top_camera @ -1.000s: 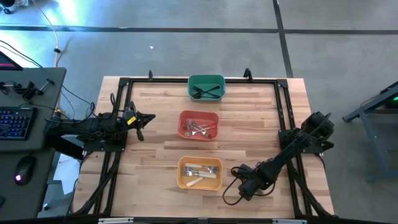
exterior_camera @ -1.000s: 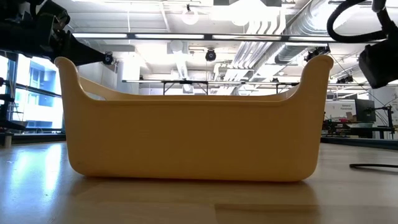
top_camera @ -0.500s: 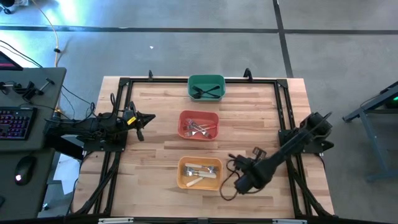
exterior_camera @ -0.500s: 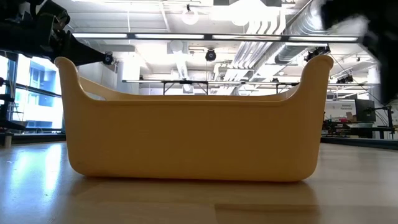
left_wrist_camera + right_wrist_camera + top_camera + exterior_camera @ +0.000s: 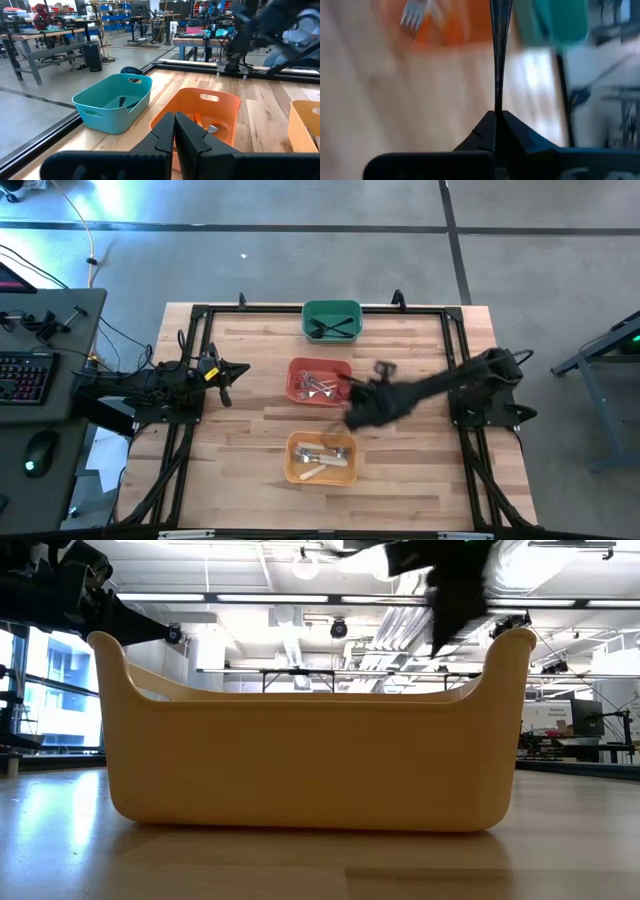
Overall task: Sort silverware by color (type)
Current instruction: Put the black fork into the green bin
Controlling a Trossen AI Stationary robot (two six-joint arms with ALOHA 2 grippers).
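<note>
Wooden tabletop (image 5: 250, 380), dark frame round its edges. Three bins sit in a row down the middle line: green bin (image 5: 331, 320) at the far edge, red bin (image 5: 320, 381) at centre, yellow bin (image 5: 321, 457) toward the near edge.

Right arm reaches in from the right edge, stretched across the middle. Right tool (image 5: 360, 412) is just right of the red bin, beside its right edge. Its fingers are closed on a thin dark utensil (image 5: 498, 55), which sticks straight out from the tips; the picture is smeared, so its head cannot be made out.

Left arm waits at the left edge, left tool (image 5: 232, 371) closed on nothing, pointing toward the red bin.

Silverware: dark pieces (image 5: 333, 329) lie in the green bin; silver-headed forks (image 5: 318, 388) lie in the red bin; forks with pale handles (image 5: 318, 459) lie in the yellow bin. No loose pieces show on the bare wood.
</note>
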